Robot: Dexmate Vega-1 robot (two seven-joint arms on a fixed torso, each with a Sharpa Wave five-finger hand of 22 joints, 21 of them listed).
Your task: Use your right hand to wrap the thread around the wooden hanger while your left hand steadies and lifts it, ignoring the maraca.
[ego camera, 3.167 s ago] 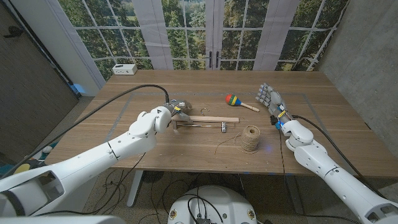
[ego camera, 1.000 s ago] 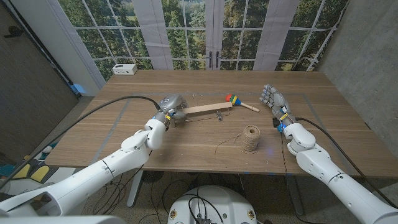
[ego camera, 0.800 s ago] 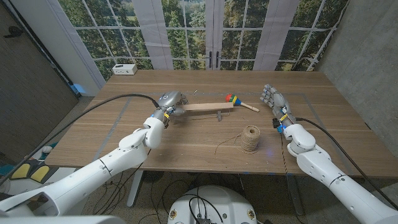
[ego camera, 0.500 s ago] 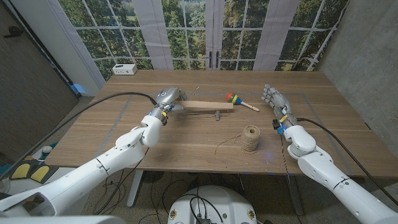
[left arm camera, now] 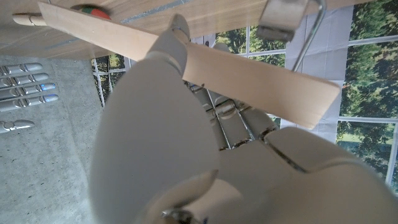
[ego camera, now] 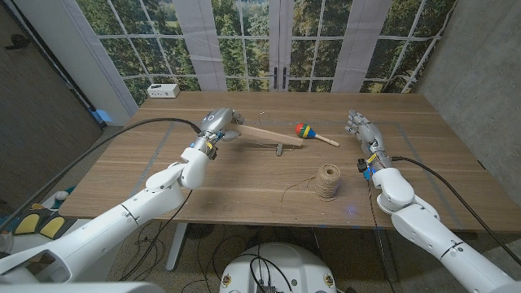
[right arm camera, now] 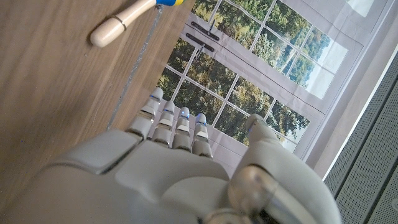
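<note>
My left hand (ego camera: 217, 124) grips one end of the wooden hanger (ego camera: 271, 135) and holds it up over the table's back left. The bar slopes down to the right, and its free end is close to the maraca (ego camera: 307, 130). A metal clip (ego camera: 279, 149) hangs under the bar. In the left wrist view my left hand (left arm camera: 186, 162) is wrapped around the hanger (left arm camera: 261, 78). The spool of thread (ego camera: 328, 181) stands near the front, its loose end trailing left on the wood. My right hand (ego camera: 363, 131) is open, fingers straight, apart from the spool; it is seen again as my right hand (right arm camera: 174, 168).
A white box (ego camera: 164, 90) sits at the table's back left corner. The maraca's handle (right arm camera: 118, 23) lies on the wood to the left of my right hand. A black cable (ego camera: 155, 129) runs along my left arm. The table's front edge (ego camera: 244, 218) is close in front of the spool.
My left hand has raised the hanger; the bar now slopes down to the right. My right hand has drifted slightly to the right. The spool has not moved.
</note>
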